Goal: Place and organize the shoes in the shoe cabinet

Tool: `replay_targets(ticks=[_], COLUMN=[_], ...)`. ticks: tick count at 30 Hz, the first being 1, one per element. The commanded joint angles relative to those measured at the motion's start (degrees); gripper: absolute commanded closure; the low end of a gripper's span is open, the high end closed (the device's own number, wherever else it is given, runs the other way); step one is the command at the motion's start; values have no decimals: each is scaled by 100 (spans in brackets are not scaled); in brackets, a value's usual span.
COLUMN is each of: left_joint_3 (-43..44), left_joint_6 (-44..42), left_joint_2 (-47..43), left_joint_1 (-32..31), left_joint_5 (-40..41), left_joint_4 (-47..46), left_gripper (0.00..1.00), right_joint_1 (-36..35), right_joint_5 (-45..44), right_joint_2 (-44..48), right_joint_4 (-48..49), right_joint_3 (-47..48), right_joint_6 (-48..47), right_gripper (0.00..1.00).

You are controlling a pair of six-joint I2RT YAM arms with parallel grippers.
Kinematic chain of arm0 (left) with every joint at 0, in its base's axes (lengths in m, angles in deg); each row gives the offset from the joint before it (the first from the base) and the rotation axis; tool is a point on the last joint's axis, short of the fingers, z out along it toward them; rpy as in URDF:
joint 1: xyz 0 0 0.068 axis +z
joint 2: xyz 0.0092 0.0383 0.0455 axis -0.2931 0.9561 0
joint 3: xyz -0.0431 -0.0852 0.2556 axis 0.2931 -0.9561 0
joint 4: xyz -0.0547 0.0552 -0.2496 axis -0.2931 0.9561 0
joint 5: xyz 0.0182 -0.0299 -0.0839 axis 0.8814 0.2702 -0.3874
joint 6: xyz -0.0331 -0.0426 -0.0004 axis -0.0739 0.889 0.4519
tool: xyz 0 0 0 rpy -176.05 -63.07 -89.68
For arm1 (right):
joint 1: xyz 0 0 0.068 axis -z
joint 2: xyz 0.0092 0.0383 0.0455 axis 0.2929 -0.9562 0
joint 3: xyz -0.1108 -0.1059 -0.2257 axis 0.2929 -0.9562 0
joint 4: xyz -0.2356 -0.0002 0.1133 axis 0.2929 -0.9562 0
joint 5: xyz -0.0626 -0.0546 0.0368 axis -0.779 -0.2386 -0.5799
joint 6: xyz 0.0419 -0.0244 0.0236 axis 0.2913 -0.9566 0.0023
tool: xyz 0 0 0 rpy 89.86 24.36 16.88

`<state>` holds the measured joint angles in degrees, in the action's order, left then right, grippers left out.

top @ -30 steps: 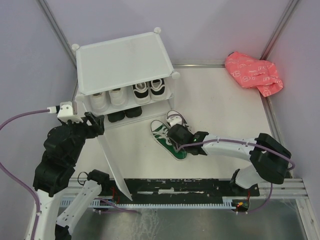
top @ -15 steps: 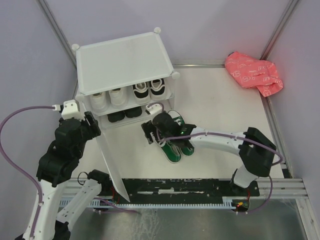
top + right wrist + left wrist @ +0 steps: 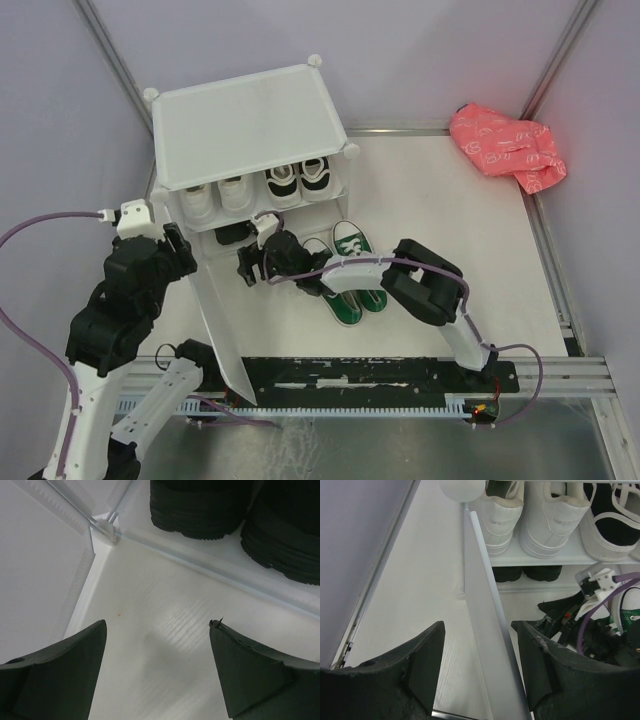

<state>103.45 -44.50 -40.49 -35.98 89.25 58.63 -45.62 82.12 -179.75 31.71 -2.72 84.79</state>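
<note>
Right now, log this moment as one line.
left gripper: astride door, grip unclear | right gripper: open, empty, facing black shoes in cabinet | green shoes: on table

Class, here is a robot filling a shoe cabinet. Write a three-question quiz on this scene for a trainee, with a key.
1. True or false: the green sneakers are inside the shoe cabinet.
2. Directly below the white sneakers sit: A brown boots, B plain black shoes, C nothing.
3. What does the left hand straddle?
Key: 1 false; 2 B; 3 the door panel.
</note>
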Motion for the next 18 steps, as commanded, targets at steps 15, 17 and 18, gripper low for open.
replay_targets(ticks=[15,17,18], left_joint_3=[-1,-21,-23], left_joint_6=[98,81,79], left_joint_2=[-253,-258,-253], left_joint_1=[-16,-14,-13], left_joint_5=[-262,-255,-253], left_joint_4=[-422,-446,-455], left_gripper=[34,34,34], right_joint_1=[-233,-227,-232], right_joint_5=[-1400,-1309,-1287], right_joint_2=[-1388,-1394,-1424], right_joint_4=[2058,2001,1970], right_joint_3=[1238,1291,1346], right_joint_6=[-846,-915,-957], right_gripper=[1,1,1])
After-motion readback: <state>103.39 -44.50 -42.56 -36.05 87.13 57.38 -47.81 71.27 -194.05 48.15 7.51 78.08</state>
